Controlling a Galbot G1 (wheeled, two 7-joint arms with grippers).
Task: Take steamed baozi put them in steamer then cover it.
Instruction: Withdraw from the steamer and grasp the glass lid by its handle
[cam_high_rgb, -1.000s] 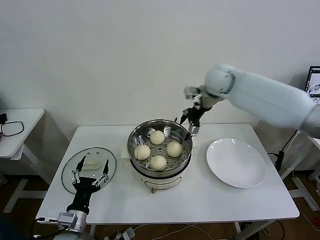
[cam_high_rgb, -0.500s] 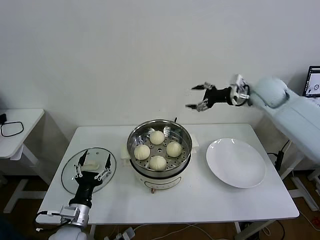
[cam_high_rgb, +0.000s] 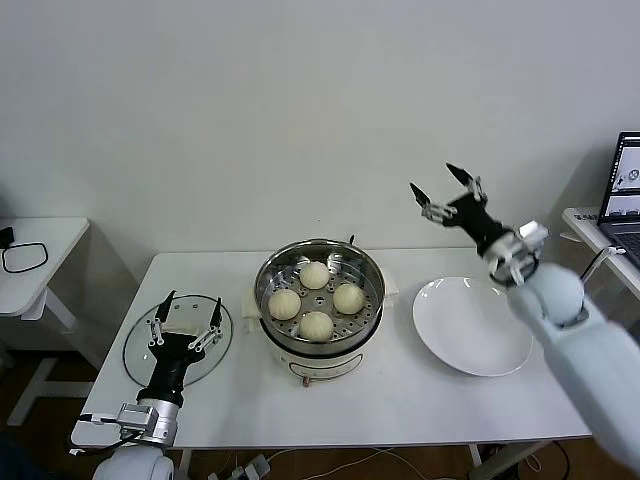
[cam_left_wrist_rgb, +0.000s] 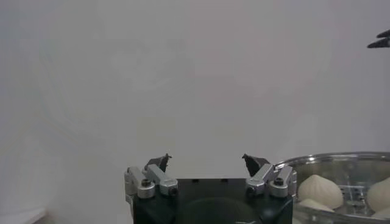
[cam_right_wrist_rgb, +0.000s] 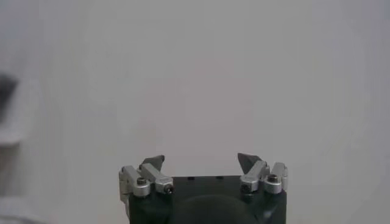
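All four steamed baozi (cam_high_rgb: 316, 299) are sitting in the steamer (cam_high_rgb: 320, 300) mid-table, and the cover (cam_high_rgb: 178, 338) lies flat on the table at its 9 o'clock. Left gripper (cam_high_rgb: 185, 318) hovers over the cover, fingers spread wide, holding nothing. Right gripper (cam_high_rgb: 441, 191) is up in the air around 2 o'clock from the steamer, above the white plate (cam_high_rgb: 472, 325), also wide open and empty.

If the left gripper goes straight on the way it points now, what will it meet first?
The wall: the open left gripper points forward and sits over the cover's near part in the head view. It is high above the table, so it will pass above the cover, toward the wall.
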